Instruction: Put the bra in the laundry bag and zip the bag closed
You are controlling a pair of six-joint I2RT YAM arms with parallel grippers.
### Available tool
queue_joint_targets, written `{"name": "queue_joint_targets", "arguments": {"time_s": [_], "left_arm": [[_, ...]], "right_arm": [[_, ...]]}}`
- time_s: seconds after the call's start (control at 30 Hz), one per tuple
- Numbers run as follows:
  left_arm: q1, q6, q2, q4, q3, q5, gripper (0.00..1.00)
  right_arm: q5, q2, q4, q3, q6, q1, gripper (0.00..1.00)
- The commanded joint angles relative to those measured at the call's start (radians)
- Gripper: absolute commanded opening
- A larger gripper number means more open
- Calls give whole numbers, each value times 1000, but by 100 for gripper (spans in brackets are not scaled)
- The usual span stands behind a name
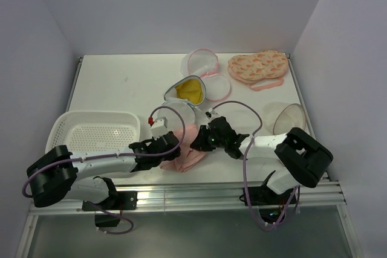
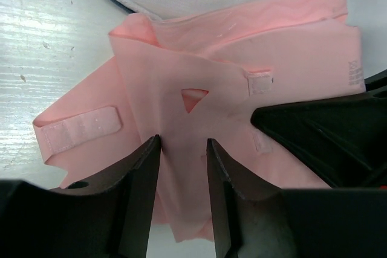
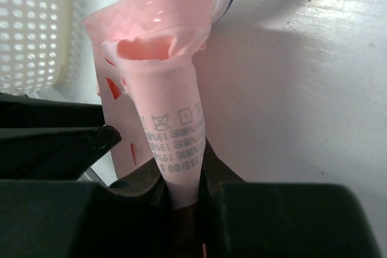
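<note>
Top external | right hand (image 3: 181, 191) pinches bra (image 1: 191, 152) by its label strip (image 3: 175, 143); left hand (image 2: 183, 149) narrow, astride the cloth | bra at 6 o'clock of laundry bag (image 1: 179, 115) | I fear the strip slips, dropping it short.

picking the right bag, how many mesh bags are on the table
3: grey-rimmed bag mid-table, just behind the bra; pink-rimmed bag at the back; see-through dome near the right edge, likely a bag too.
</note>
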Motion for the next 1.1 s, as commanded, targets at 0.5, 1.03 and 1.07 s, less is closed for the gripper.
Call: {"name": "queue_joint_targets", "arguments": {"time_s": [0.5,1.03,1.07], "left_arm": [[192,-37,-196,13,-64,-145,59],[240,12,80,461,-133,-197,61],[240,9,89,484,-142,-200,60]], "right_arm": [[274,-407,-381,54,-97,1,11],[293,-737,-724,180,-195,-136,13],[279,-740,-728,182,-201,-153,12]]}}
